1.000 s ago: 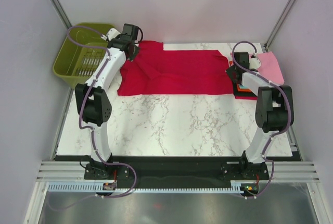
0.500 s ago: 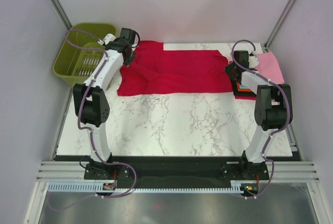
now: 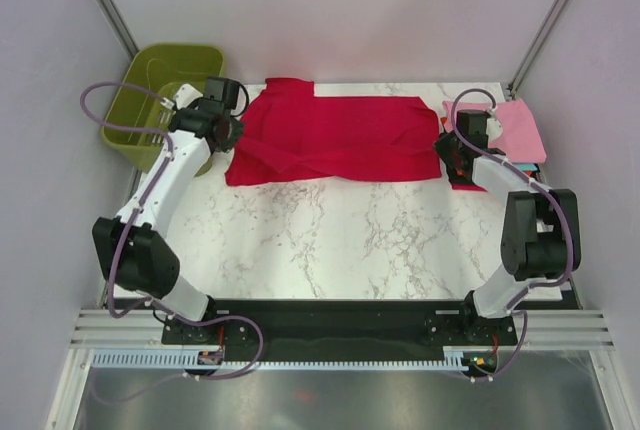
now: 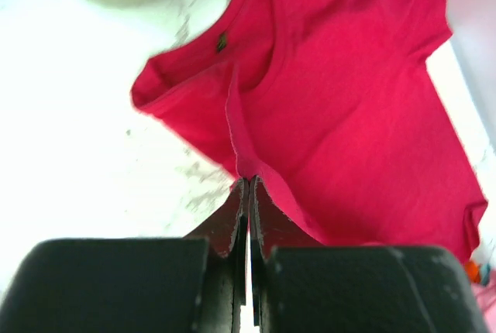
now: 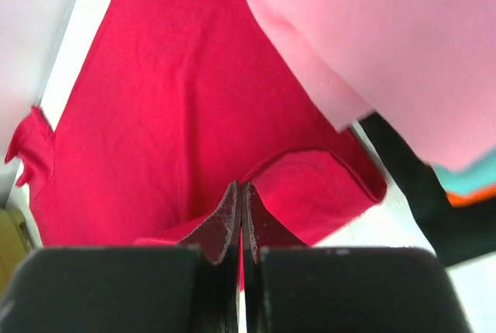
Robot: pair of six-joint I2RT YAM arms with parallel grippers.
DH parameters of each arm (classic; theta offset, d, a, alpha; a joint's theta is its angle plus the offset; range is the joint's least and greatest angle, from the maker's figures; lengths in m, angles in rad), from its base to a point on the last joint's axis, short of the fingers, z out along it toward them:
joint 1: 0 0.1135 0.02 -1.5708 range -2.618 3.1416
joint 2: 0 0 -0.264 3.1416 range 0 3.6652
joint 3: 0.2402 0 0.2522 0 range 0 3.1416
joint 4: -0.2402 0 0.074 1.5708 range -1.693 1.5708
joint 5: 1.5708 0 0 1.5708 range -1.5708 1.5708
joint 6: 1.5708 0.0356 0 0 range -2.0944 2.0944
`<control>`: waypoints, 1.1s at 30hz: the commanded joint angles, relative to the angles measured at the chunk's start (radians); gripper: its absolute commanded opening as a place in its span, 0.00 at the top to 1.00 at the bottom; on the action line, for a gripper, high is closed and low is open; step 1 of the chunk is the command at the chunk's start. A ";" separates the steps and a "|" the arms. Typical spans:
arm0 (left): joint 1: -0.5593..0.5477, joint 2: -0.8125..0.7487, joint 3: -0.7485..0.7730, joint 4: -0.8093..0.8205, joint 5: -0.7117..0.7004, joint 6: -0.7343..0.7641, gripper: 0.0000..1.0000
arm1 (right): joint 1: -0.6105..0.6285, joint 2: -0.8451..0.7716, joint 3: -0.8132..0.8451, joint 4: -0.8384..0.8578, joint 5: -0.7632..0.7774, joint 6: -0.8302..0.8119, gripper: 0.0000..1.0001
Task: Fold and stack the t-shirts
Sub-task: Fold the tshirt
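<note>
Green basket (image 3: 160,100) sits at far-L corner, beside the marble table (image 3: 340,240). The L arm reaches past it.

L gripper (image 4: 248,186): fingers pressed tight together, pinching a thin ridge of the crimson shirt (image 3: 340,135) at its L end. In the L wrist view the cloth rises in a crease straight into the tips. The neck opening w/ a small dark label lies just beyond.

Crimson shirt lies spread across the far half of the table, long side running L to R btw the two arms. It is mostly flat, w/ a few diagonal wrinkles in the L part and one sleeve sticking out at the far edge.

R gripper (image 5: 239,190): fingers also pressed together, nipping the crimson shirt's R end. The cloth curls up in a small loop on either side of the tips.

Far R: a stack of folded shirts, close beside the crimson shirt's R end. The pink shirt (image 3: 520,128) is on top. In the R wrist view teal (image 5: 465,169) and orange (image 5: 474,193) edges peek out under it, w/ a black layer (image 5: 418,201) below. Can't tell the order further down, as the R arm covers part of the stack.
</note>
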State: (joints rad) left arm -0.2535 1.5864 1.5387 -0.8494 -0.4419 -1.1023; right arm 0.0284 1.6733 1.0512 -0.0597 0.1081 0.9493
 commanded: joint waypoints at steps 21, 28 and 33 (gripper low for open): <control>-0.062 -0.621 -0.525 -0.086 0.114 -0.105 0.98 | -0.002 -0.790 -0.410 -0.204 0.054 -0.081 1.00; -0.072 -0.625 -0.529 -0.086 0.118 -0.119 0.98 | -0.002 -0.807 -0.389 -0.275 0.057 -0.081 1.00; -0.072 -0.521 -0.462 -0.086 0.097 -0.104 0.98 | -0.002 -0.742 -0.367 -0.276 0.091 -0.087 1.00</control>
State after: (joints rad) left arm -0.3229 1.0100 1.0161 -0.9428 -0.3290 -1.1828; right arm 0.0284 0.8948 0.6506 -0.3264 0.1566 0.8738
